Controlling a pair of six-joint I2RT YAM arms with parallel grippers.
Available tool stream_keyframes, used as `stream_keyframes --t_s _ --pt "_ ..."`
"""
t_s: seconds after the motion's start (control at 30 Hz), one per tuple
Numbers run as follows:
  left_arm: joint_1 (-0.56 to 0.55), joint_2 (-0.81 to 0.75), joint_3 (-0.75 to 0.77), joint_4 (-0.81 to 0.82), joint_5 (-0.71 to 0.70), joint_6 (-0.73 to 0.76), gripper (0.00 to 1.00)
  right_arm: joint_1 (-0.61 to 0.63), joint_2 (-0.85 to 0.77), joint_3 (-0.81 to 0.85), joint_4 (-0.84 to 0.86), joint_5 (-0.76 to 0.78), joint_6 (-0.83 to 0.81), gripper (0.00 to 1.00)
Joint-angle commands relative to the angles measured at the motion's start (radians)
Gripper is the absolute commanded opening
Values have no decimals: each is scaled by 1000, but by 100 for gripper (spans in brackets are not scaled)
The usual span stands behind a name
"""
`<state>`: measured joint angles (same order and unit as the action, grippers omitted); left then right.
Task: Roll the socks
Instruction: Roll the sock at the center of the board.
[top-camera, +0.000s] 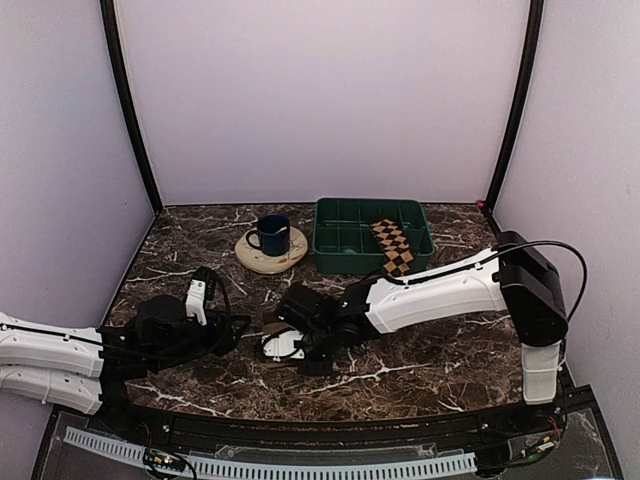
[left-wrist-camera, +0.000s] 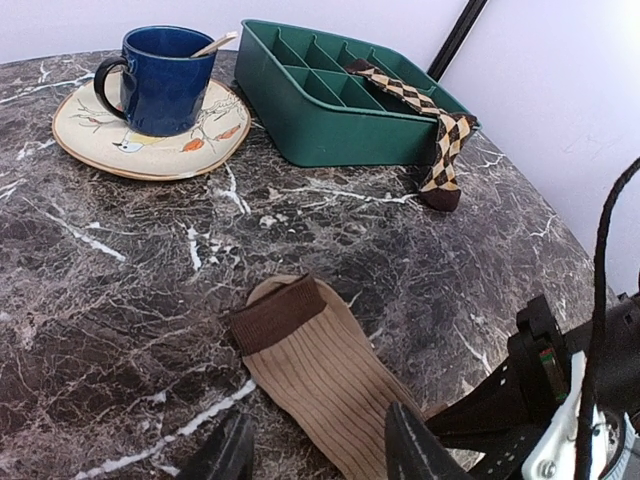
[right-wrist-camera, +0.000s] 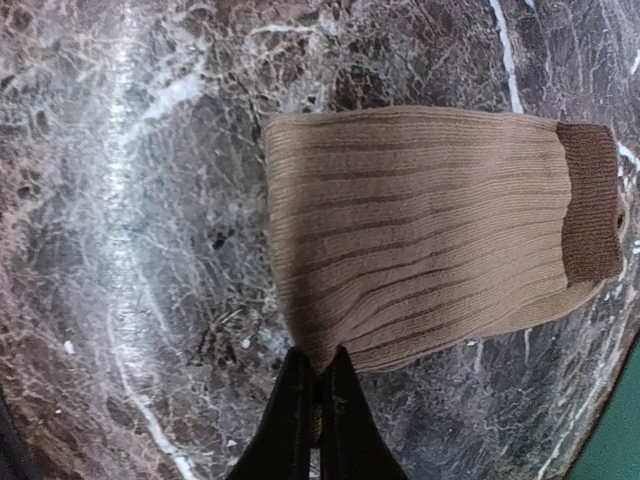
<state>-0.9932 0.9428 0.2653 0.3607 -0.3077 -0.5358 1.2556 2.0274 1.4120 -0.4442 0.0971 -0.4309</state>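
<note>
The tan sock (right-wrist-camera: 420, 230) lies flat on the table (left-wrist-camera: 100, 300), about midway along it and toward the near edge, with its brown cuff at the end toward the far edge. My right gripper (right-wrist-camera: 318, 358) is closed tight on one long edge of the sock, near the end away from the cuff, with only a sliver of fabric between the tips. My left gripper (left-wrist-camera: 320, 420) hangs over the same sock with its fingers part open, gripping nothing. The argyle sock (left-wrist-camera: 418, 100) is draped over the near right corner of the tray (left-wrist-camera: 330, 125) by the far edge, unrolled. That thin bite worries me. If I start the roll from it, the ribbed fabric may slip out, or only the top layer may lift and the roll would come out skewed. The two grippers are also close together, so a careless sweep could knock one into the other. The mug (left-wrist-camera: 165, 85) is well apart and I judge it safe.
</note>
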Motion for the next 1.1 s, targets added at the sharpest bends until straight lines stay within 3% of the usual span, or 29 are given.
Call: stream_keyframes --t_s 0.0,0.3,0.83,1.07 --pt "-7 -16 -35 8 35 10 48 -46 36 73 -112 -208 100 1" --pt "-7 -19 -46 3 123 28 47 -109 112 147 -197 -444 159 1" --pt "-7 -51 -70 -29 230 61 44 -200 166 242 -279 -668 173 3" --pt "-11 54 -17 -26 344 167 43 -238 211 292 -330 -763 172 3"
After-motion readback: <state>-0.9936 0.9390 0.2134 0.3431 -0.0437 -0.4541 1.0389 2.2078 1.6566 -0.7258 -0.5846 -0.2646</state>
